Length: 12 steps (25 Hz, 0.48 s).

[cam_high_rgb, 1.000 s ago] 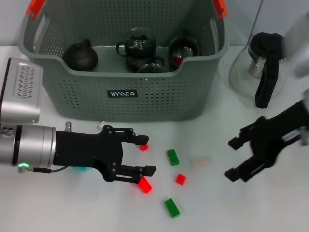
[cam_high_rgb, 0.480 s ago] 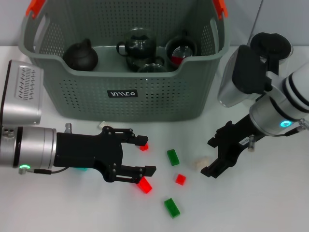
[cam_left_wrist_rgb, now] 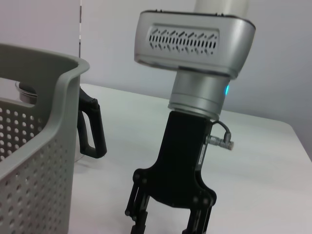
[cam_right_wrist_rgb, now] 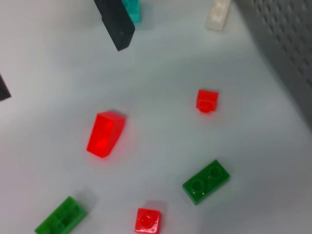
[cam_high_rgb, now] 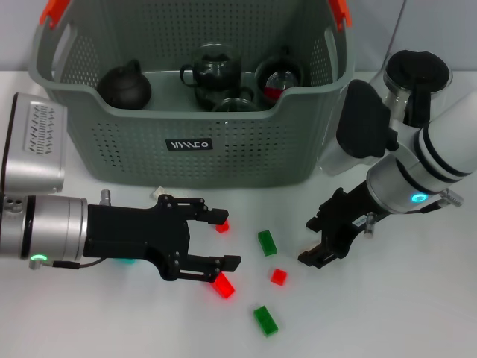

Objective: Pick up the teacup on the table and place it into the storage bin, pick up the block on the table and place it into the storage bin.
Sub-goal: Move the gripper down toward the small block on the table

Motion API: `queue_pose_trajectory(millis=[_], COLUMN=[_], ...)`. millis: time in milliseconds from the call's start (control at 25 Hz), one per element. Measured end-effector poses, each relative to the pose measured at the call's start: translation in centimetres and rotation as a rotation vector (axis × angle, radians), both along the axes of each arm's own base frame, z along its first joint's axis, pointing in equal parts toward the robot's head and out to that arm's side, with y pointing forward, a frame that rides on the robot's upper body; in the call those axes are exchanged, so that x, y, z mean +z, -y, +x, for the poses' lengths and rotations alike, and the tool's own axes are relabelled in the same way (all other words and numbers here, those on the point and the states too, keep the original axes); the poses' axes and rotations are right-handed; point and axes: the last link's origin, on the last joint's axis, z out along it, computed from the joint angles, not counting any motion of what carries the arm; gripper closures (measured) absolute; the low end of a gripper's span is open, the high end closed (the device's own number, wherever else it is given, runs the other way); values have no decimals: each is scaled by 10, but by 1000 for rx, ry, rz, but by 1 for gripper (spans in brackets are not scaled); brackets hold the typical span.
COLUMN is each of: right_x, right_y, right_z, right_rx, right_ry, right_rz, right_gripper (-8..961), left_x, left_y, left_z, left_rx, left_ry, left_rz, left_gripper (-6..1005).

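Observation:
The grey storage bin (cam_high_rgb: 186,160) stands at the back with dark teapots and a dark teacup (cam_high_rgb: 282,74) inside; no teacup shows on the table. Small blocks lie in front of it: a green block (cam_high_rgb: 267,242), a red block (cam_high_rgb: 279,277), a bigger red block (cam_high_rgb: 223,286) and another green block (cam_high_rgb: 264,319). My right gripper (cam_high_rgb: 311,240) stands open just right of them, low over the table. From the left, my left gripper (cam_high_rgb: 226,239) reaches in open, a tiny red block (cam_high_rgb: 221,227) by its upper finger. The left wrist view shows the right gripper (cam_left_wrist_rgb: 168,222) pointing down.
A glass carafe (cam_high_rgb: 417,82) with a black handle stands behind my right arm, right of the bin. A teal block (cam_high_rgb: 123,260) peeks from under my left arm. A small white piece (cam_high_rgb: 157,192) lies by the bin's front wall.
My right arm has swung left and down from the table's right side to the blocks, and its open gripper now covers the beige block. The left arm has not moved.

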Motion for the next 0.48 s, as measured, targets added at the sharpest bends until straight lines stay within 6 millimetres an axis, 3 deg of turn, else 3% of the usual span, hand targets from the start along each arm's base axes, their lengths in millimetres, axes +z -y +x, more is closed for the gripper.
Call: queue_pose_trajectory(millis=[80, 360, 480], right_x=[-4, -7, -6], right_y=[0, 1, 2], right_z=[2, 2, 2], right_rx=[3, 3, 1], right_ry=[12, 10, 13], right_rz=[2, 3, -3], right_gripper=[183, 273, 370], left_x=[0, 0, 0], left_y=[0, -1, -1], left_z=[0, 0, 0], left_rx=[0, 0, 2], left_ry=[-1, 0, 0], left_rz=[1, 1, 1], left_gripper=[247, 247, 247])
